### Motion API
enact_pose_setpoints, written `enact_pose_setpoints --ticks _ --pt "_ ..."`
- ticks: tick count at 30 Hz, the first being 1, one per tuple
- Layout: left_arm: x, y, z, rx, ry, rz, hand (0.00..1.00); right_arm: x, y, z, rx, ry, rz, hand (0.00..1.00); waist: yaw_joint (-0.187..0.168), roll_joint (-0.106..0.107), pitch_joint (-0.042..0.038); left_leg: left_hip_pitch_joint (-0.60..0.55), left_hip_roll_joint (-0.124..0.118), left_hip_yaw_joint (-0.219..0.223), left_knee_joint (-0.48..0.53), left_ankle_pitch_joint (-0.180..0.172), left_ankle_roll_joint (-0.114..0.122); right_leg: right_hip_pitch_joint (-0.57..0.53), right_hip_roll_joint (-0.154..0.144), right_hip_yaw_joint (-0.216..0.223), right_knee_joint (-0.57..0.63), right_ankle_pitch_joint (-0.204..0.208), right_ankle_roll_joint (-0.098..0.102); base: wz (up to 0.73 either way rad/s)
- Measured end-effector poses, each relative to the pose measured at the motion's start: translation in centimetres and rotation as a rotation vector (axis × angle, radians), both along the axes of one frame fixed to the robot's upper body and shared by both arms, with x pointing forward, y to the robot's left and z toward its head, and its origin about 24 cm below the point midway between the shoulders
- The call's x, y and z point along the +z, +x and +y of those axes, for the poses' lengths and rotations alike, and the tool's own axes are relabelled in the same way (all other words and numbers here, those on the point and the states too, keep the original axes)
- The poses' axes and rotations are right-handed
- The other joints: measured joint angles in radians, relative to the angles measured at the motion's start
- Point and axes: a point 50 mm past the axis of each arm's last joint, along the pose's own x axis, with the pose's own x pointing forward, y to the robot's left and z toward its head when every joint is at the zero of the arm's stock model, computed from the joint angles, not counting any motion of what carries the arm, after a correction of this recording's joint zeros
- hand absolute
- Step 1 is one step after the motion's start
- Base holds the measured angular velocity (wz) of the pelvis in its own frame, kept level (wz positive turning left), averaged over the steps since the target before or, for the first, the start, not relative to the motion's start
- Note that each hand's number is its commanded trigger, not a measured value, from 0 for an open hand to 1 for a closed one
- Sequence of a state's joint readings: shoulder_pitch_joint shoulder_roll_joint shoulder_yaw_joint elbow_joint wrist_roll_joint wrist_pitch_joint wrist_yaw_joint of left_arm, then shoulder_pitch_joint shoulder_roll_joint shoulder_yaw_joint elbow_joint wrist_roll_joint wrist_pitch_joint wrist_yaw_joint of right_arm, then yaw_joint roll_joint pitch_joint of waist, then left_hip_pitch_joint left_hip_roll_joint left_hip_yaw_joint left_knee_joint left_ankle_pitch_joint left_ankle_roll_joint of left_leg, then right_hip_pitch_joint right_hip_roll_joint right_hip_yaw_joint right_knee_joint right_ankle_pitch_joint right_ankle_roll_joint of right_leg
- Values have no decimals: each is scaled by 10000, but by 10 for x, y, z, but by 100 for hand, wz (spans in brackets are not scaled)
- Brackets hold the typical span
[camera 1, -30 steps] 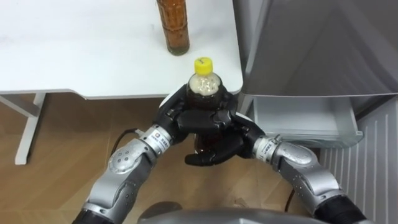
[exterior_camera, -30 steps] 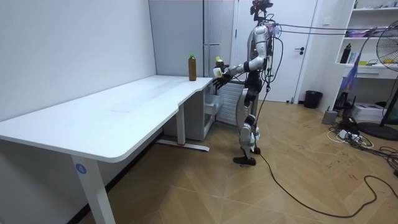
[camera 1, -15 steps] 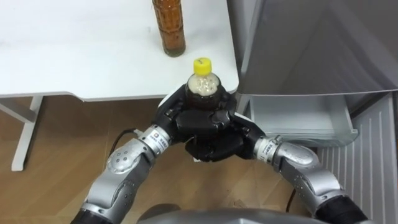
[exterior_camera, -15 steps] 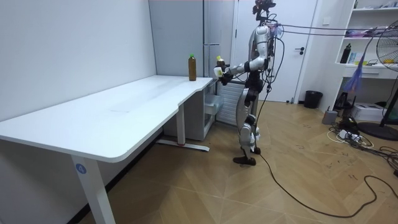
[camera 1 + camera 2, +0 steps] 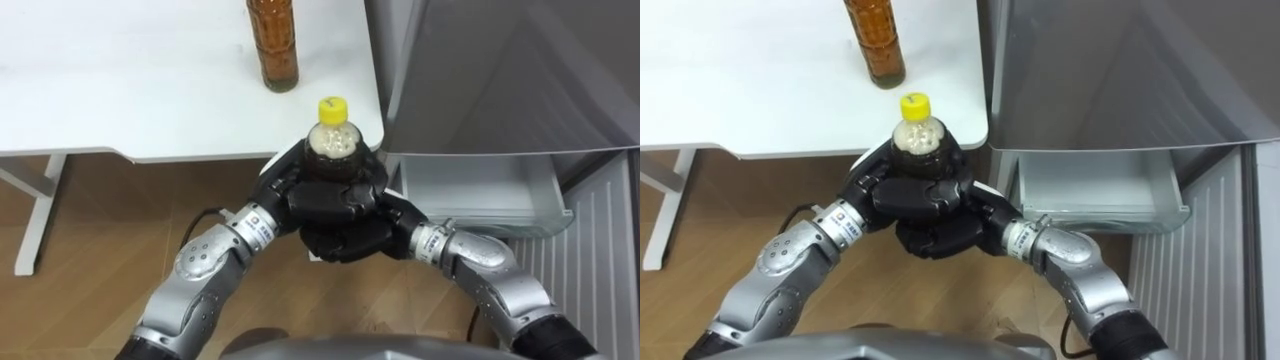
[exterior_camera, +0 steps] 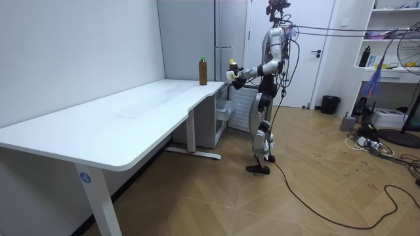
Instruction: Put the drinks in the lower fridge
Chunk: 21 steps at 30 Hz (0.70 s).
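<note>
Yellow-capped bottle, both hands, off desk edge

Clasped together round the yellow-capped bottle, the left hand and right hand hang over bare wooden floor, with free room beneath them and back toward the robot. Just ahead, the rounded corner of the white table bars the way forward and left, and an amber bottle stands on it near that edge. On the right the grey fridge rises close beside the table, leaving only a narrow gap; its open drawer juts out near the right hand
</note>
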State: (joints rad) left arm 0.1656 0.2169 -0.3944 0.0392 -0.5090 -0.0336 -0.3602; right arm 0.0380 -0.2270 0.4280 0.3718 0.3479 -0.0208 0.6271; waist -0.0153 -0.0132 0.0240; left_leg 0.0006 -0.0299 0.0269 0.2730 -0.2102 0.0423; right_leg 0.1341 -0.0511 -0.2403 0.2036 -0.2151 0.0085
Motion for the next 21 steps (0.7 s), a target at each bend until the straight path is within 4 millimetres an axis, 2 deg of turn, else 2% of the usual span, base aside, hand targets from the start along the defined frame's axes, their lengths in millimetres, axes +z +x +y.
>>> enact_pose_setpoints --ticks 15,21 --pt "2 2 0 188 -7 -99 0 -2 -1 3 -280 226 211 100 203 -43 42 110 16 260 -136 0 1 -89 7 360 -3 -1 1 -4" --pt "7 7 -1 269 -11 -321 0 -2 -1 3 -317 224 205 100 186 -36 37 48 21 249 -44 -1 3 -99 -2 235 -1 -1 1 1"
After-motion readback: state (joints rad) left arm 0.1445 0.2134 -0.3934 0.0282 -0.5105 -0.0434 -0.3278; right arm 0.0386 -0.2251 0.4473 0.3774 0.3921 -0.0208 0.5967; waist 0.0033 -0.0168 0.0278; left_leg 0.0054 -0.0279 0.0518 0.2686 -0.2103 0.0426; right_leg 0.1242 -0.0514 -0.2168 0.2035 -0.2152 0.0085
